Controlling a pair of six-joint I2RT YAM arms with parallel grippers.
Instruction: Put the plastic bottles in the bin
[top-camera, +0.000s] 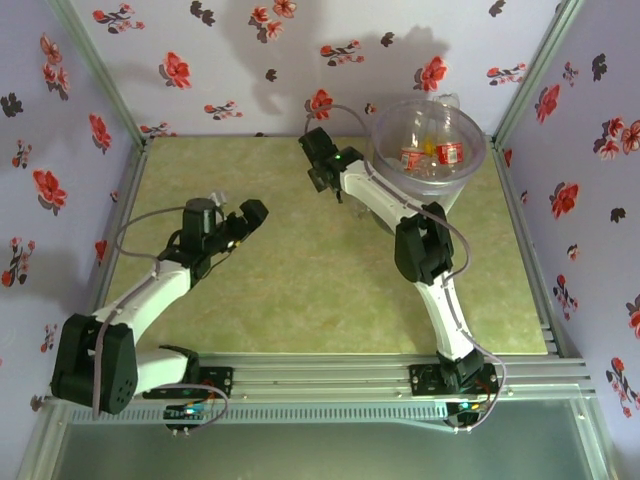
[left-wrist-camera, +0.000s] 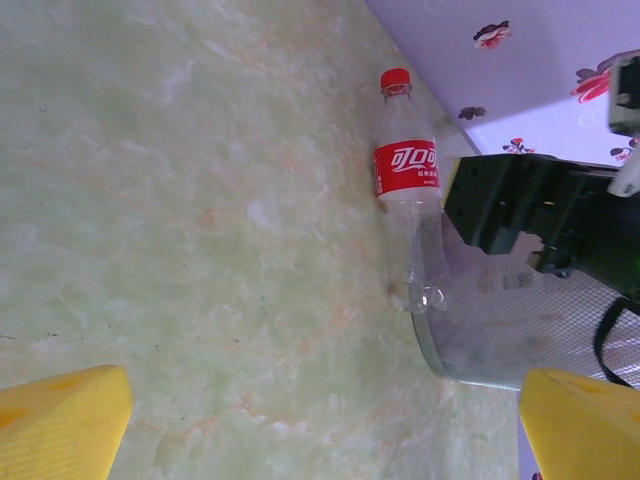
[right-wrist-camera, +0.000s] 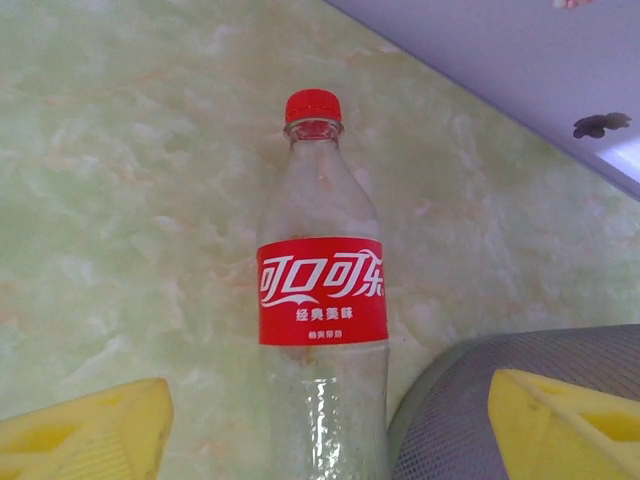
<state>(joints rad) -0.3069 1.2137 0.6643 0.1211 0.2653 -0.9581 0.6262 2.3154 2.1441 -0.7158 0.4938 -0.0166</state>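
A clear bottle (right-wrist-camera: 322, 300) with a red cap and red label lies on the green marbled table, its base against the foot of the grey translucent bin (right-wrist-camera: 520, 410). My right gripper (right-wrist-camera: 325, 440) hangs open over it, one yellow finger (right-wrist-camera: 90, 430) on each side and neither touching. In the left wrist view the same bottle (left-wrist-camera: 405, 190) lies beside the bin (left-wrist-camera: 510, 320), under the black right gripper (left-wrist-camera: 525, 210). My left gripper (left-wrist-camera: 320, 430) is open with nothing between its fingers. From above, the bin (top-camera: 478, 150) holds several bottles (top-camera: 425, 152). The right gripper (top-camera: 322, 172) is at its left side and the left gripper (top-camera: 248, 214) is at mid-left.
The bin stands in the far right corner, close to the flowered back wall (top-camera: 300, 60) and the right wall's metal post (top-camera: 520, 90). Open tabletop (top-camera: 300, 280) spreads between the two arms.
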